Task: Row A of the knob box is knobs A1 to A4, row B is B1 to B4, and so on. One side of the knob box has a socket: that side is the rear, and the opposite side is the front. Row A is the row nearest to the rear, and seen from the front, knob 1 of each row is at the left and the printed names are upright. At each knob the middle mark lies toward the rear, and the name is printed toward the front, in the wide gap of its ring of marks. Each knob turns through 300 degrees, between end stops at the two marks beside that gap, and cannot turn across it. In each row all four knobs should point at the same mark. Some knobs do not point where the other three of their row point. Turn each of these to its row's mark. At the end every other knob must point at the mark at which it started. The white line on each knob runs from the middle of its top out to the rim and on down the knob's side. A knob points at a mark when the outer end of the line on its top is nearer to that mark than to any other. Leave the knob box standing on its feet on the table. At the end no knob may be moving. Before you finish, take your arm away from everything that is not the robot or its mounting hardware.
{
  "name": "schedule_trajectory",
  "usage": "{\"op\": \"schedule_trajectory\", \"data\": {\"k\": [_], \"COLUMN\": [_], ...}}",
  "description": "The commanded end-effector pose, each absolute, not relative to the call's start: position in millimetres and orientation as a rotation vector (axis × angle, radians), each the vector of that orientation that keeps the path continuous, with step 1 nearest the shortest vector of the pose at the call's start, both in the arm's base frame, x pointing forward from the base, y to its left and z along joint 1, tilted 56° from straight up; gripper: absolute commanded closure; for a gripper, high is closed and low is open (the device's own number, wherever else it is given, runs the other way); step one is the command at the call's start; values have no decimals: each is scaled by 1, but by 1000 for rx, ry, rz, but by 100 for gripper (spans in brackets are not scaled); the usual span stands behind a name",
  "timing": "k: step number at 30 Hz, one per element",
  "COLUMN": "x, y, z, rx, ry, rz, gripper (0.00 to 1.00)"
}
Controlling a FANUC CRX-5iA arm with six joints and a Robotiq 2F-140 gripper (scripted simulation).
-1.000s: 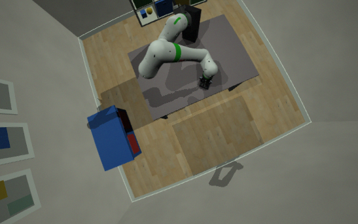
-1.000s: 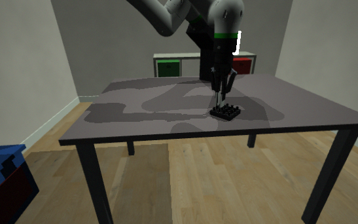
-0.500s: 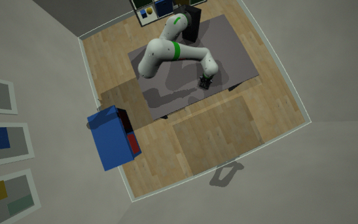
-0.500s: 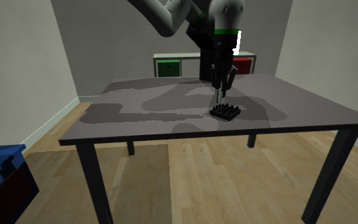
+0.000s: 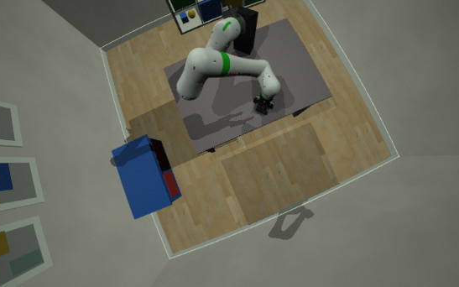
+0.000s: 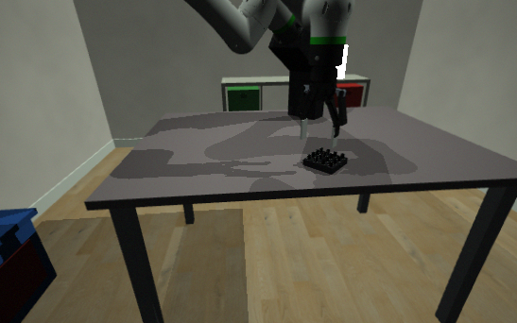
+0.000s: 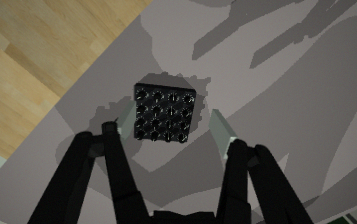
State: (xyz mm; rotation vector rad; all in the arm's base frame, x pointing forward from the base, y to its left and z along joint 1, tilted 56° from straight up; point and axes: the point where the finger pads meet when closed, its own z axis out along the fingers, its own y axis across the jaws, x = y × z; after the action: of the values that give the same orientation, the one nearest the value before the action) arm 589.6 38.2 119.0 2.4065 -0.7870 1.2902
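Black and wide open, the pincer [image 7: 171, 131] holds nothing; its 2 pale fingertips stand far apart and touch nothing. In the wrist view the left pad lies at 9 o'clock from the knob box [image 7: 164, 113] and the right pad at 3 o'clock from it, so the box shows in the gap between them. In the exterior view the pincer [image 6: 318, 132] hangs above the box, with a clear space of air between the fingertips and the knobs.

The knob box [image 6: 325, 161] is a small black square block with 4 rows of 4 knobs. It stands flat on the grey table [image 6: 207, 156], about midway between the left and right sides of the top and near the front edge as the exterior view shows it. The white lines on the knobs are too small to read, so I cannot tell where any knob points, and the socket side is not visible to me.

From the top view, the white arm with green bands [image 5: 225, 64] reaches from its black base [image 5: 246, 30] at 12 o'clock of the table toward the pincer [image 5: 264, 105] at about 4 o'clock. A blue bin [image 5: 142, 176] stands on the wooden floor at 8 o'clock from the table.
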Motion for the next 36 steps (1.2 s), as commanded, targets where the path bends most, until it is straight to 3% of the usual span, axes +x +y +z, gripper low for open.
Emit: {"op": "schedule_trajectory", "data": {"k": [1,14,36], "x": [583,537,531], "y": [44,78,82], "z": [125,163,168], "rx": [2407,2407,2407], "ry": [-787,-787,-787], "rz": [1290,1290,1290], "gripper": [0,0,0]}}
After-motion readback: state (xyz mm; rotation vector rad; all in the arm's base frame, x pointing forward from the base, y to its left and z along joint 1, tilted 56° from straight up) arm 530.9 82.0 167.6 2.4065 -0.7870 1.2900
